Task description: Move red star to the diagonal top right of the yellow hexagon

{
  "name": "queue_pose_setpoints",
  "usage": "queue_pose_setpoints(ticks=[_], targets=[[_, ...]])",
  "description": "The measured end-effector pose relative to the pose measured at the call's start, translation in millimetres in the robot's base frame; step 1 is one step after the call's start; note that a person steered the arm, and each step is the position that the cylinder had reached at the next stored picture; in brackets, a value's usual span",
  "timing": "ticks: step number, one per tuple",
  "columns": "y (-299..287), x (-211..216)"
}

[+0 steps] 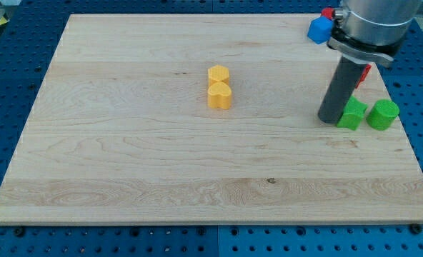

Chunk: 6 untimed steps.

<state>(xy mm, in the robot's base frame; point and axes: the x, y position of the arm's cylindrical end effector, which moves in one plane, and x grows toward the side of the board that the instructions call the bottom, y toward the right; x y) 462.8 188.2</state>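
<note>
The yellow hexagon (218, 73) sits near the board's middle, touching a yellow heart (219, 96) just below it. My tip (331, 118) rests on the board at the right, far from the hexagon and touching the left side of a green star (352, 114). A red block (366, 73) peeks out from behind the rod's right side, above the green star; its shape is mostly hidden. Another red block (326, 13) shows partly at the top right, behind the arm. I cannot tell which of the two is the red star.
A blue block (319, 30) lies at the top right next to the upper red block. A green round block (383, 114) sits right of the green star, near the board's right edge (404, 135). The arm's grey body (372, 21) covers the top right corner.
</note>
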Motion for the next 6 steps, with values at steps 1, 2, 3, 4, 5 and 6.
queue_pose_setpoints(ticks=[1,2,3,4,5,6], targets=[[6.3,0.9],[-7.6,0.6],[-43.7,-19.0],[-24.9,-33.8],[18.4,-37.9],[50.8,-50.5]])
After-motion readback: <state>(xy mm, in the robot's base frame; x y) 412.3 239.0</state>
